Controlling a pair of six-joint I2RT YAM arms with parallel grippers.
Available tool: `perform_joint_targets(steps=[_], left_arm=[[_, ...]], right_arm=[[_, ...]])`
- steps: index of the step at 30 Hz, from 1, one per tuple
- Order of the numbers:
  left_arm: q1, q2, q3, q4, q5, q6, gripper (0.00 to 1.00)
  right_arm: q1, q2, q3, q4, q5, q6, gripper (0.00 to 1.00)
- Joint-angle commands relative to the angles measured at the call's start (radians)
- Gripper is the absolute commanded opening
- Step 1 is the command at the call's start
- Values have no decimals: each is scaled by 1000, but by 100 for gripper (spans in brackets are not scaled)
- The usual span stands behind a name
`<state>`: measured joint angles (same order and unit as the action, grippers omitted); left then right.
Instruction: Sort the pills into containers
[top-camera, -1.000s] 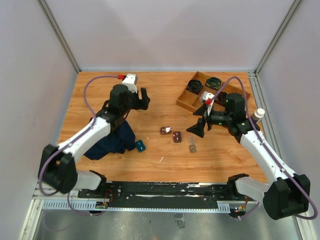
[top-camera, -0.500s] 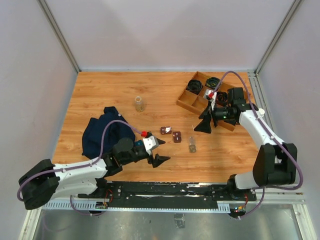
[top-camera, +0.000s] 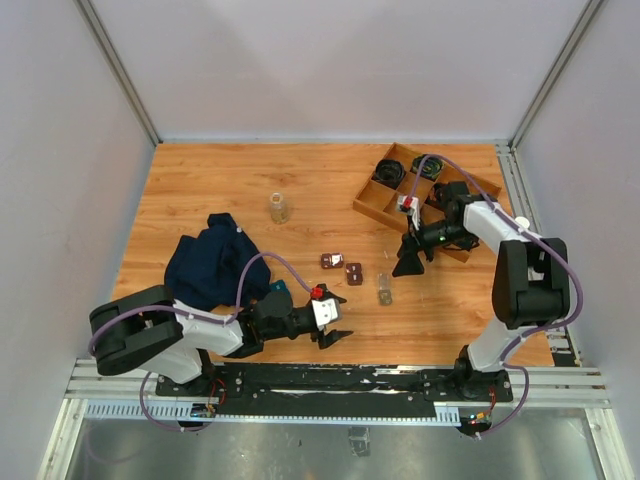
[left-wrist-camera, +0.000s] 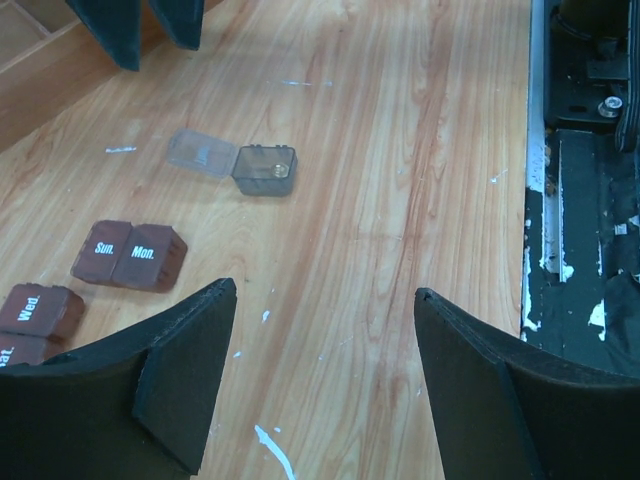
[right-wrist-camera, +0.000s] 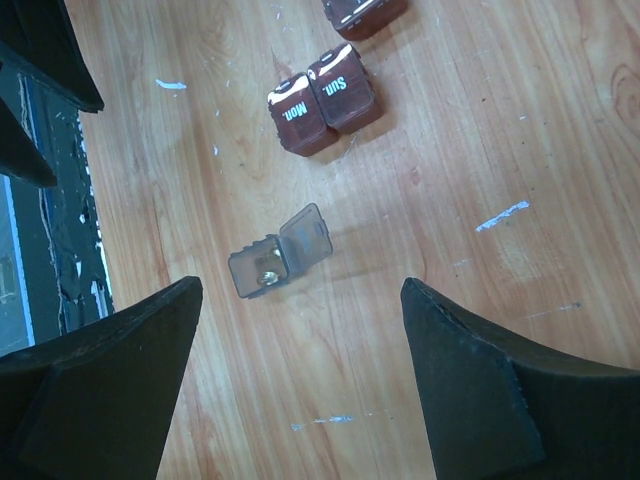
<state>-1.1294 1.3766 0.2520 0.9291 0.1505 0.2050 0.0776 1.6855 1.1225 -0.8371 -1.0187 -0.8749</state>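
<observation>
- Containers (top-camera: 354, 273): two small dark-brown square blocks with white lettering on top, lids closed. They lie just apart near the middle of the wooden table (top-camera: 200, 190). The left-wrist view reads "Sun." and "Mon." on one container (left-wrist-camera: 130, 257).
- Clear box (top-camera: 385, 290): near the containers, at their 4 o'clock. Its lid is flipped open and lies flat. A small pale item sits inside, but its kind cannot be made out.
- Left gripper (top-camera: 337, 319): at 6 o'clock of the containers. The arm is folded low along the near table edge, with the fingers pointing toward 3 o'clock. The jaws are spread wide with nothing between them.
- Right gripper (top-camera: 408, 258): at 3 o'clock of the containers. The wrist is angled down toward 7 o'clock. The jaws are wide and empty, and the wrist view frames the clear box (right-wrist-camera: 270, 262) between them.
- Surroundings: divided wooden tray (top-camera: 372, 203) at 1 o'clock of the containers, glass jar (top-camera: 279, 207) at 11 o'clock, dark blue cloth (top-camera: 205, 265) at 9 o'clock.
</observation>
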Motion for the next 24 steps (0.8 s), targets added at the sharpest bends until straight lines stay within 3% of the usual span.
perform_joint_targets(steps=[1,11,24], left_arm=[[-13,51,17,123,-19,25,76],[-16,43,-7,136,-32,13,76],[-16,3,-33,135,-42,-9,76]], right_arm=[[20,48,33,-29,29,-43,82],[85,162,67,-18,50,34,75],[117,266,116,-98,2,37,52]])
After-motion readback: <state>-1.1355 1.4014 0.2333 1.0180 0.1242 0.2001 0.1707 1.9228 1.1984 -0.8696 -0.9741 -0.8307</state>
